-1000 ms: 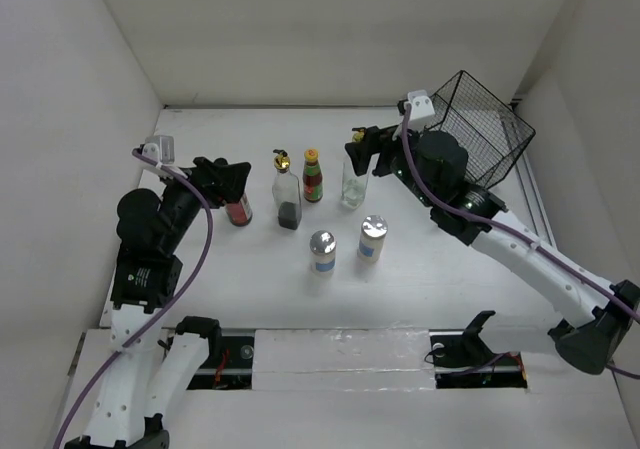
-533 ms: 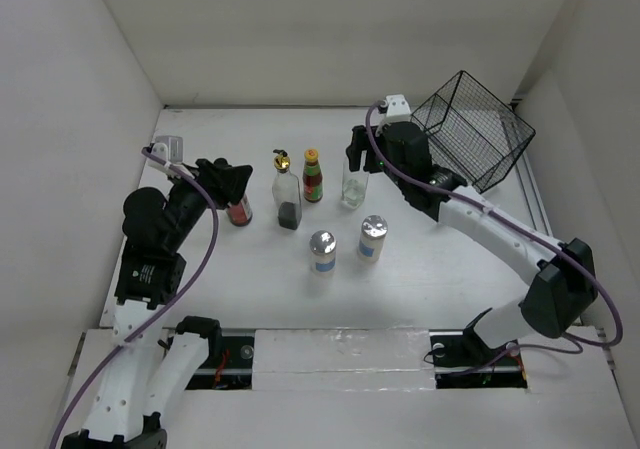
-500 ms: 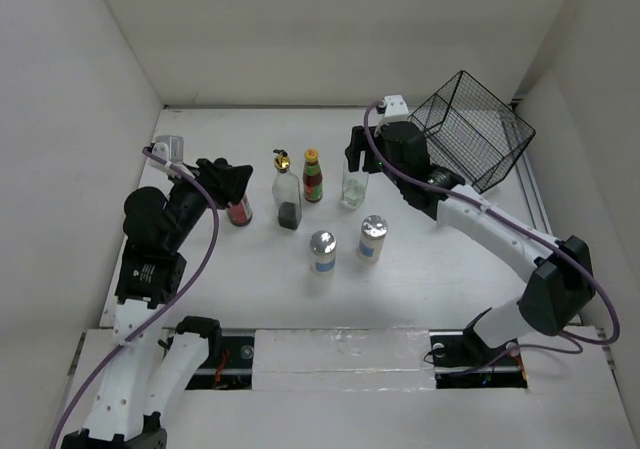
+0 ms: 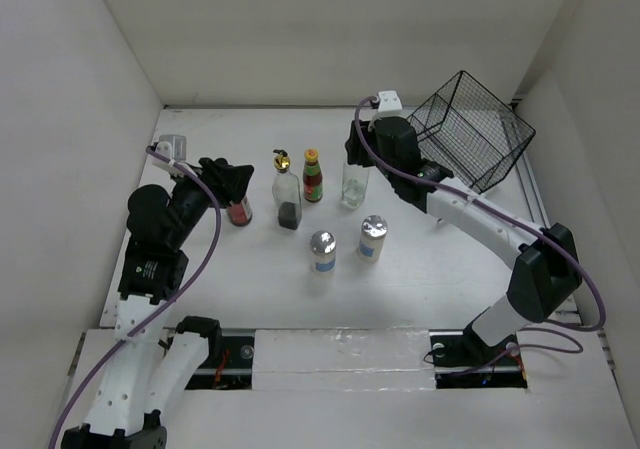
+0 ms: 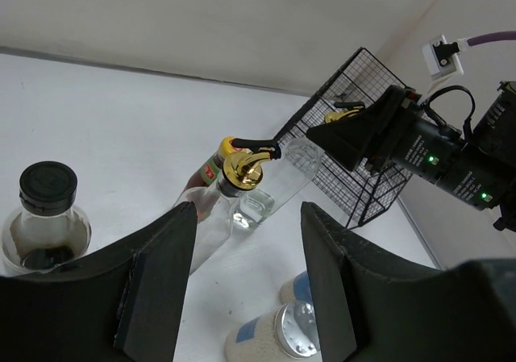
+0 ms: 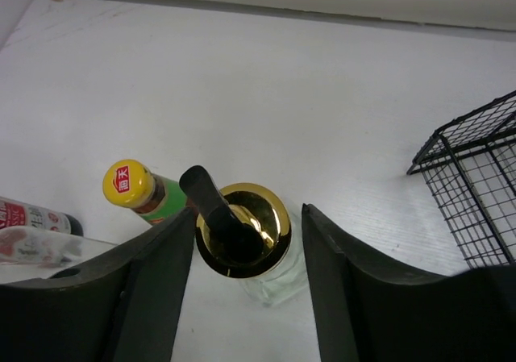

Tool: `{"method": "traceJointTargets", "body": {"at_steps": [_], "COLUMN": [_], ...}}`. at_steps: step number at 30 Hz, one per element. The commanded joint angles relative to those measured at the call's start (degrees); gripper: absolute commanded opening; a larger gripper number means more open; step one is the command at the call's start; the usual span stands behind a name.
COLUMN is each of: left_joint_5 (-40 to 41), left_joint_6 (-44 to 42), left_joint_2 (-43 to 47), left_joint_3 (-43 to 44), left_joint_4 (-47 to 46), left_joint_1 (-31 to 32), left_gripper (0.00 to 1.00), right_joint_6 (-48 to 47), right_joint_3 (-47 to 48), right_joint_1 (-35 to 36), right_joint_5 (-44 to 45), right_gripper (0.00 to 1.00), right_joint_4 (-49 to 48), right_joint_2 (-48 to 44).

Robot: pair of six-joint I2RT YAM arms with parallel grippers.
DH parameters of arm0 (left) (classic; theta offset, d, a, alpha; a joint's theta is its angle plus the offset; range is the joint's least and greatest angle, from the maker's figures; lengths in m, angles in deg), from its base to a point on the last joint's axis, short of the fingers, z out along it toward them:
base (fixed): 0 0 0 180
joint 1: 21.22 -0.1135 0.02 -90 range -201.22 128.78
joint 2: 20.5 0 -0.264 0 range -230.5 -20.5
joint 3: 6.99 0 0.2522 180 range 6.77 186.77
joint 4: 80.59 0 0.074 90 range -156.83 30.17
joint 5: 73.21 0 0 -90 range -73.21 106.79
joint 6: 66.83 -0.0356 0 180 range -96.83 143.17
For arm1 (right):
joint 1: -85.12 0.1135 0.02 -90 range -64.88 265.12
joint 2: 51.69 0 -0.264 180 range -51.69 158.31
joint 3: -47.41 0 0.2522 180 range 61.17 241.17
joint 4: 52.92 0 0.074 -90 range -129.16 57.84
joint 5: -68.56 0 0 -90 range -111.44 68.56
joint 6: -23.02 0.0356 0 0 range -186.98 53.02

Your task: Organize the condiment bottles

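Risk entry: right gripper (image 6: 242,233), jaws narrowing around the clear cruet's (image 4: 352,187) gold spout near the tabletop's far edge, may tip it toward the sauce bottle (image 4: 313,177); left gripper (image 4: 238,177) part open over the jar (image 4: 240,212), hold unconfirmed.

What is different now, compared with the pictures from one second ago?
The right gripper moved in over the clear cruet, its fingers now straddling the gold spout; contact is unclear. The right elbow swung inward. The left gripper remained at the jar. All bottles and the wire basket stayed put.
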Motion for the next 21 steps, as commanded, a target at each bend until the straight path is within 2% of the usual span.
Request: {"method": "traceJointTargets", "body": {"at_steps": [1,3,5,7,9,16,21], "left_joint_5": [-0.48,-0.48,-0.48,-0.48,-0.48,-0.48,-0.48], "left_joint_6": [-0.91,-0.91,-0.91,-0.91,-0.91,-0.91,-0.91], "left_joint_2": [-0.04,-0.04,-0.04,-0.04,-0.04,-0.04,-0.04], "left_joint_3": [-0.32,-0.32,-0.32,-0.32,-0.32,-0.32,-0.32], "left_joint_4": [-3.2,-3.2,-3.2,-3.2,-3.2,-3.2,-3.2], "left_joint_1": [0.21,0.21,0.21,0.21,0.21,0.21,0.21], "left_gripper": [0.5,0.5,0.5,0.5,0.5,0.5,0.5], "right_joint_6": [-0.84,-0.84,-1.36,-1.36,-1.36,-1.89,-3.03], "right_joint_3": [2.84,2.84,2.84,2.84,2.32,3.54,10.55], "right_joint_1": [-0.39,-0.39,-0.39,-0.39,-0.39,-0.39,-0.92], "right_joint_5": [2.45,3.05,3.06,3.59,3.59,3.06,2.45], "right_gripper": [0.56,0.52,0.4,0.35,0.24,0.17,0.16], "right_joint_4": [-3.93,-4.46,-5.07,-6.39,-7.87,-12.54,-12.54], "right_joint_2": [0.63,0.64,0.64,0.64,1.17,-1.56,-2.08]}}
